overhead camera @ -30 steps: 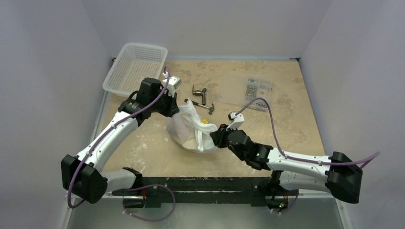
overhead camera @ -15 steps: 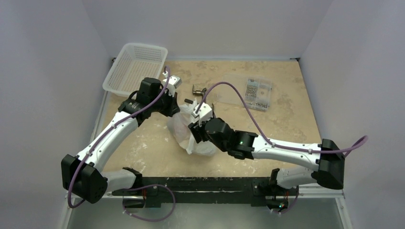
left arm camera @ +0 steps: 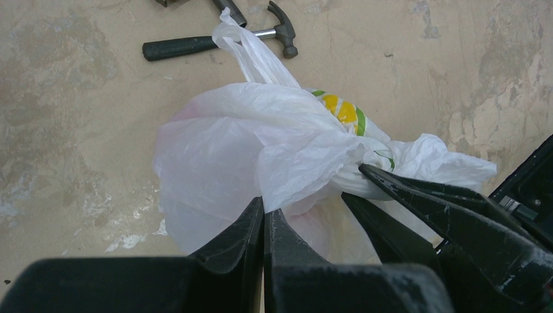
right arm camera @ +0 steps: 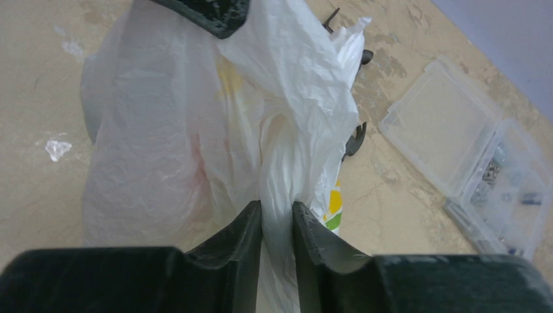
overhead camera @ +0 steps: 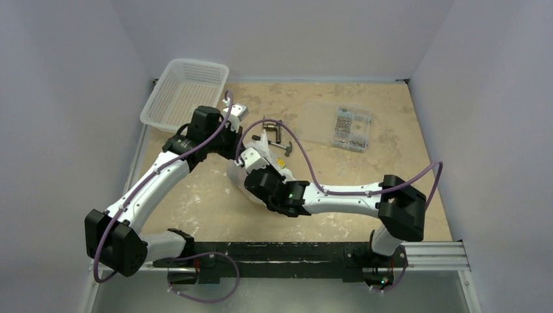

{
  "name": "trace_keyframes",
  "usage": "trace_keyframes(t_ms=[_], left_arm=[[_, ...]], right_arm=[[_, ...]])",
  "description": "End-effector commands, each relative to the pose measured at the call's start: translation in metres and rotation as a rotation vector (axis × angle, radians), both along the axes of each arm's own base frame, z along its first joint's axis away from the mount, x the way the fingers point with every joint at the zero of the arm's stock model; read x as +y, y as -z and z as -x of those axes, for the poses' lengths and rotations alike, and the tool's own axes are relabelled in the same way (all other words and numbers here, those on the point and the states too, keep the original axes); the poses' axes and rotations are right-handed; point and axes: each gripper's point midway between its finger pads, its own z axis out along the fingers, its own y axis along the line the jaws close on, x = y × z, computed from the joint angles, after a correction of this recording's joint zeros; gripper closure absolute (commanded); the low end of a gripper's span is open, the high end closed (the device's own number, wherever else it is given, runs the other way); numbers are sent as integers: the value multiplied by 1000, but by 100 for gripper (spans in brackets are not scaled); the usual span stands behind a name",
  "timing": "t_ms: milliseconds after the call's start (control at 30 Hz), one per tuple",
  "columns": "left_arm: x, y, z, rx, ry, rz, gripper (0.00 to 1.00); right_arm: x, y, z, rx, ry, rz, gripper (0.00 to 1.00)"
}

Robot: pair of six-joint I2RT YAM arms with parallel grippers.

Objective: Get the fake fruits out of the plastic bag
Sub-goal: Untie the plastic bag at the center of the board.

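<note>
The plastic bag (overhead camera: 239, 171) lies bunched on the table between both arms, white with a yellow-green mark (left arm camera: 345, 112). My left gripper (left arm camera: 264, 210) is shut on a fold of its left side. My right gripper (right arm camera: 277, 215) is shut on a twisted bunch of the bag (right arm camera: 163, 130) near the knot. In the top view the left gripper (overhead camera: 233, 145) is at the bag's far left and the right gripper (overhead camera: 255, 173) is on its middle. The fake fruits are hidden inside; only faint pink and yellow tints show through the plastic.
A small black hammer (left arm camera: 215, 42) lies just behind the bag, beside a handle loop. A clear flat box of small parts (overhead camera: 339, 124) sits at the back right. A white mesh basket (overhead camera: 186, 91) stands at the back left. A dark metal tool (overhead camera: 270, 125) lies near the hammer.
My right arm has swung left, its gripper going from the bag's right side to its middle. The bag is more squeezed together. The left arm has stayed put.
</note>
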Motion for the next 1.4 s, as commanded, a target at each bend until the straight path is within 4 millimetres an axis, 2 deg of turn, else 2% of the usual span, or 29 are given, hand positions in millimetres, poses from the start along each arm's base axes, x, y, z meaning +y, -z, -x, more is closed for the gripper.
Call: trace_keyframes(t_ms=[0, 33, 100, 133, 167, 200, 300, 367, 467, 500, 567, 633, 700, 733, 767, 833, 1000, 1167, 1267, 1333, 1367], left_arm=[[5, -16, -11, -57, -47, 11, 100], [10, -16, -13, -62, -73, 1, 100], [23, -16, -19, -74, -143, -21, 100], [31, -17, -21, -78, -179, -28, 100], [39, -17, -24, -81, -215, -30, 100], [46, -18, -26, -79, -251, -28, 100], [57, -24, -29, -94, -292, 11, 100], [54, -31, -27, -124, -274, 40, 100], [43, -40, -20, -156, -207, 92, 100], [40, -43, -18, -165, -188, 102, 96], [36, -48, -15, -189, -153, 120, 80], [32, -54, -12, -218, -126, 127, 59], [28, -57, -8, -248, -96, 117, 27], [25, -58, -7, -261, -81, 107, 18], [21, -57, -5, -269, -61, 95, 11], [18, -54, -6, -285, -62, 48, 5], [5, -44, -5, -263, -7, 13, 3], [-5, -28, -3, -166, 41, -3, 8], [-8, -19, -7, -119, 40, -17, 21], [-7, -15, -10, -101, 30, -34, 35], [-2, -16, -13, -103, 8, -54, 48]], right_arm=[[-10, -26, -9, -86, 138, -185, 93], [-13, -28, -7, -85, 145, -238, 100], [-18, -37, -1, -76, 139, -380, 100], [-24, -30, 5, -54, 113, -444, 100], [-23, -36, 12, -25, 62, -549, 100], [-32, -39, 15, -11, 51, -651, 100], [-38, -53, 29, 71, -123, -941, 100], [-41, -59, 30, 75, -174, -989, 100], [-34, -58, 28, 77, -214, -897, 100], [-31, -59, 29, 76, -233, -871, 100], [-26, -62, 30, 67, -272, -825, 100], [-22, -63, 31, 62, -305, -785, 100], [-15, -63, 34, 65, -355, -742, 100], [-12, -60, 36, 75, -381, -712, 100], [-8, -60, 38, 81, -407, -691, 100], [-4, -58, 39, 82, -443, -647, 100], [-2, -51, 37, 89, -449, -584, 100], [0, -52, 37, 92, -452, -589, 100], [1, -53, 35, 90, -444, -583, 100], [1, -52, 33, 91, -436, -579, 100], [1, -52, 32, 90, -428, -581, 100]])
